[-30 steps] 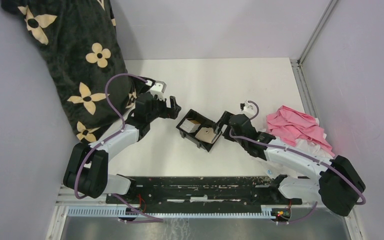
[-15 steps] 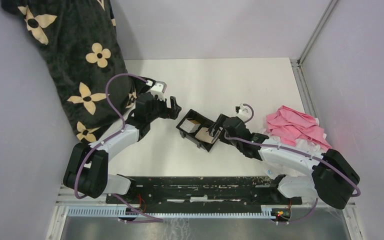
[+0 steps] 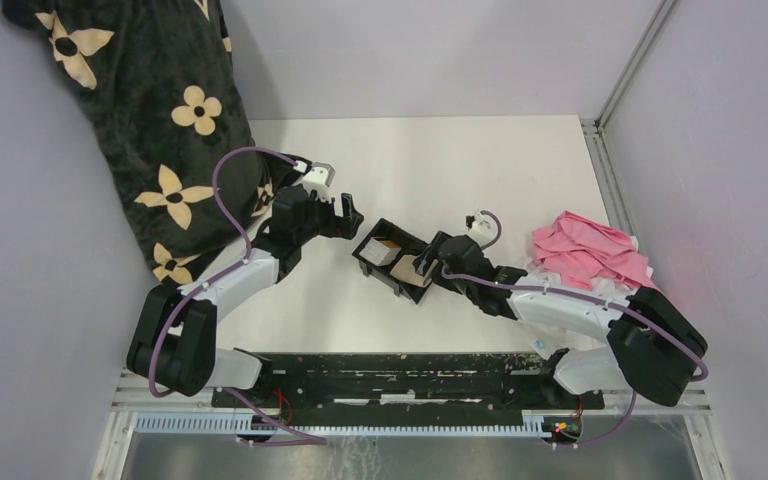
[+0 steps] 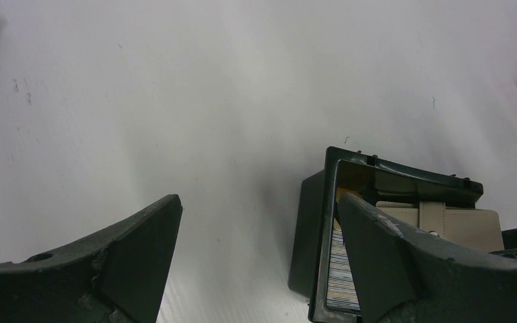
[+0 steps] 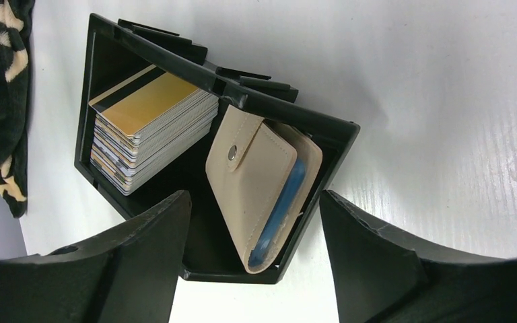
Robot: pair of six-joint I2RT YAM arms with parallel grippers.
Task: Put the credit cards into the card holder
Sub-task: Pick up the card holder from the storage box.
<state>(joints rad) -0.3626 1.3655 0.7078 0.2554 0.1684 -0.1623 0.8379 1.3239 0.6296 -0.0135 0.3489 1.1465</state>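
One blue card (image 5: 285,202) inside card holder (image 5: 254,176); gold-topped stack (image 5: 151,111) alongside.

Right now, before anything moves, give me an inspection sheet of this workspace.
Surface: white table, faint scuffs.
Job's things: stack of credit cards, gold on top, at one end of the tray; tan card holder, blue card showing inside, at the other.
Clutter: pink cloth right; black floral fabric left.
Grippers: left gripper open beside tray; right gripper open, fingers either side of card holder.
Cables: purple cable along each arm.
Surroundings: pale walls; black rail at near edge.
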